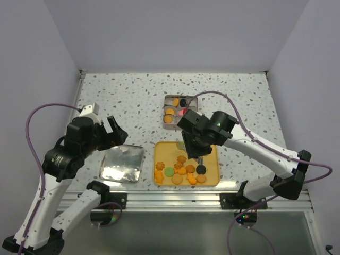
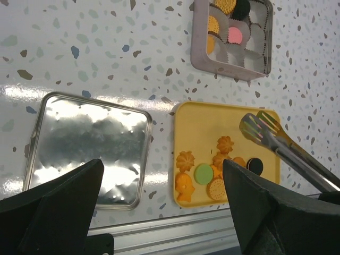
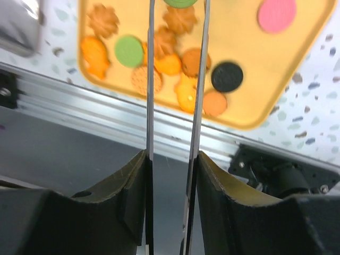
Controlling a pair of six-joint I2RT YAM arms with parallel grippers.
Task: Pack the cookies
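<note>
The right tool clamps the tongs, blades slightly apart, above the cookies on the yellow tray just beyond its tip (the left tool hangs wide open, empty), so better carry the green cookie in the tongs to the divided box and release it gently.

Black-and-white arms, apparently purple cables

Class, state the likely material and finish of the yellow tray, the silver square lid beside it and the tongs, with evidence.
The yellow tray: probably plastic, smooth, uniform colour with soft sheen. The silver square lid: seemingly thin metal, mirror-like, rippled reflections. The tongs: apparently polished steel, silvery with bright glints.
</note>
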